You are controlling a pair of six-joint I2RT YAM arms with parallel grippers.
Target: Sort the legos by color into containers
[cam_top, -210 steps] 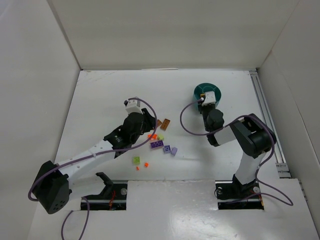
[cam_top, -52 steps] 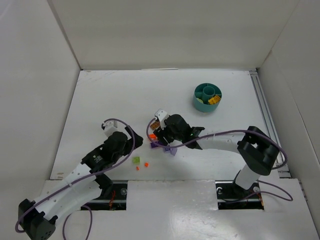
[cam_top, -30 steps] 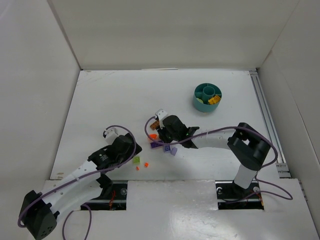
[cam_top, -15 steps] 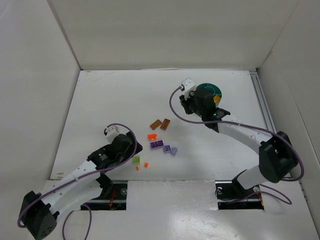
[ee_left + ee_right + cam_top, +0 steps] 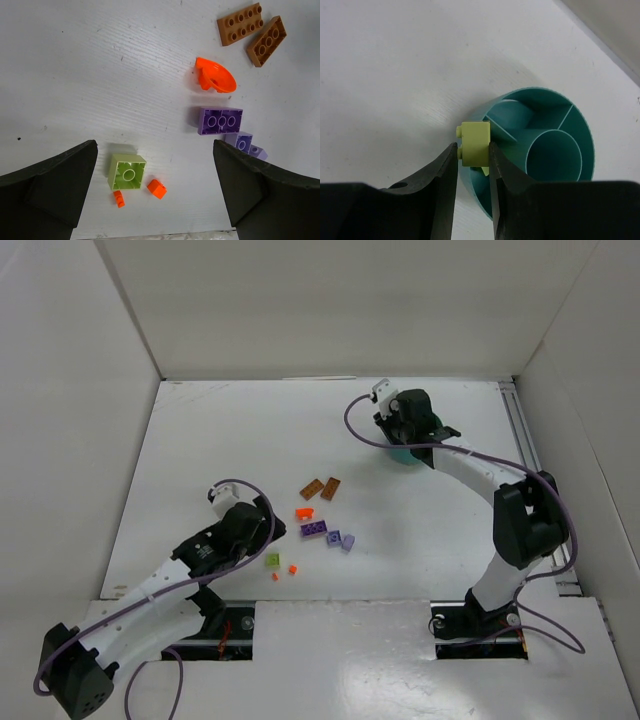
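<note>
My right gripper is shut on a light green lego, held above the near rim of the round teal dish whose compartments are the containers. Another light green piece lies in the compartment just below. In the top view the right gripper covers most of the dish. My left gripper hangs open over a light green lego and two tiny orange legos. Beyond lie a purple lego, lavender ones, an orange piece and two brown plates.
White walls enclose the table on the left, back and right. A metal rail runs along the right edge beside the dish. The loose legos sit mid-table between the two arms.
The right gripper has risen from the pile and swung back right to the dish, carrying the light green lego. The left arm has drawn back and lower, and is now open.
</note>
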